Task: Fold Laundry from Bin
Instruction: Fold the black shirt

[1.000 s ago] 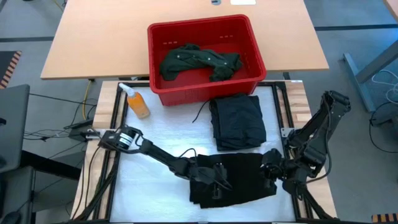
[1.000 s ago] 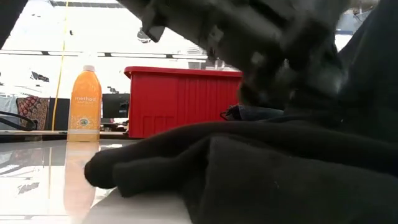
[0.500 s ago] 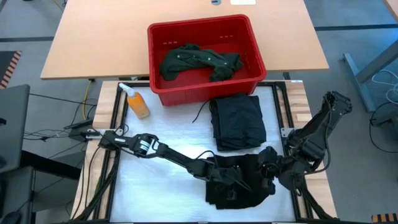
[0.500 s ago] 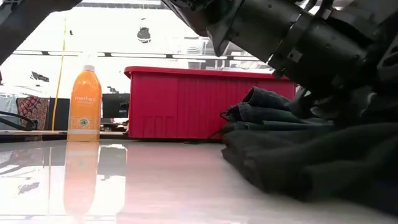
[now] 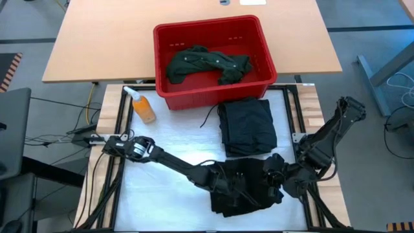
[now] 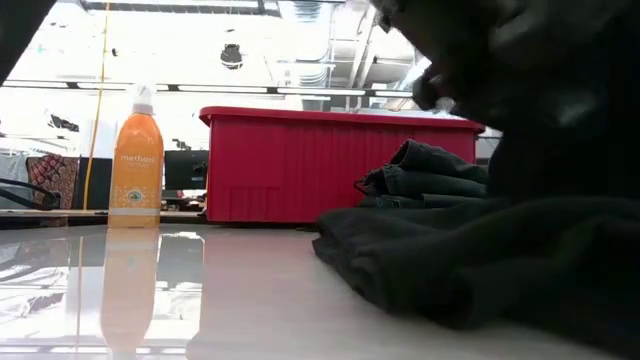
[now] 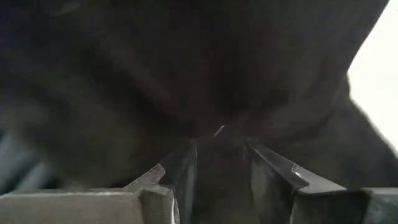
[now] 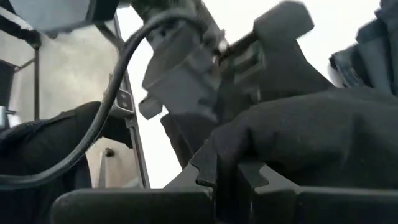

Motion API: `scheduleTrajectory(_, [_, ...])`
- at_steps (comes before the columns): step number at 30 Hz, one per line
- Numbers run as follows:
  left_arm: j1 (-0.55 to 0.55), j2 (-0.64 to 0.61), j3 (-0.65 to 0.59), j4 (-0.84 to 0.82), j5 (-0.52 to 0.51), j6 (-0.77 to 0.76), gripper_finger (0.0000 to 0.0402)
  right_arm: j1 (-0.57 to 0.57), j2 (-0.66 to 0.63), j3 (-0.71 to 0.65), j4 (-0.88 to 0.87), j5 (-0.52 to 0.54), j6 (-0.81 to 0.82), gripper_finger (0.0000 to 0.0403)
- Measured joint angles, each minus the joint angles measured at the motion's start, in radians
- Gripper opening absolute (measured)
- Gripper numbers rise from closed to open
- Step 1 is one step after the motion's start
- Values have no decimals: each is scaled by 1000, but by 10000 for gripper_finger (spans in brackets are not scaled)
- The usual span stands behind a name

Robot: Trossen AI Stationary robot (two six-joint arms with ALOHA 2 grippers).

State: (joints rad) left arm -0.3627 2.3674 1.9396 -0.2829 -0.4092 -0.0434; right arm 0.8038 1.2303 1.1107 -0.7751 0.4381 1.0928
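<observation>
A black garment (image 5: pixel 251 198) lies bunched on the white table top near the right front corner and fills the right of the low view (image 6: pixel 450 260). My left gripper (image 5: pixel 237 188) reaches across from the left and is part open at it (image 7: pixel 221 146). My right gripper (image 5: pixel 275 182) is shut on the same garment at its right side (image 8: pixel 227 169). The red bin (image 5: pixel 213 97) stands at the far edge with a dark green shirt (image 5: pixel 207 63) lying in it. A folded dark garment (image 5: pixel 246 126) lies flat in front of the bin. My left gripper is part open, with a bunch of the black garment (image 7: pixel 217 132) between its two fingers (image 7: pixel 268 169), slanting down from the table's left. The cloth rises around the fingers and hides which edge or fold it has. The rest of the garment lies on the table. My right gripper pinches a thin fold of the black garment's right side (image 8: pixel 273 134) between its two fingers (image 8: pixel 205 167), slanting down from the table's right. The cloth mounds over the fingertips. The garment's lower part rests on the table.
An orange bottle (image 5: pixel 143 107) stands at the far left of the white top (image 6: pixel 137 160). The wooden table behind holds the bin's far end. Bare white surface (image 5: pixel 162 194) stretches left of the black garment. The left arm's wrist (image 8: pixel 186 68) is close in front of my right gripper.
My left gripper has moved only slightly, rolling a little, with the black garment's left part in it. That part has been drawn over toward the right, so the garment is narrower and more heaped. Its right side has stayed with my right gripper.
</observation>
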Motion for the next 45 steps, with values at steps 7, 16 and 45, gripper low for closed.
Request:
scheduleTrajectory(7, [4,95,-84,346,6,-133,124,-29,1,0,110,-34,-88,37])
scheduleTrajectory(16, [69,205,-53,637,131,-224,124,-41,2,-2,152,-59,-76,37])
scheduleTrajectory(45, [-80,-282,-140,-426,-293,-110,106,-204,173,0,99,-155,-124,38])
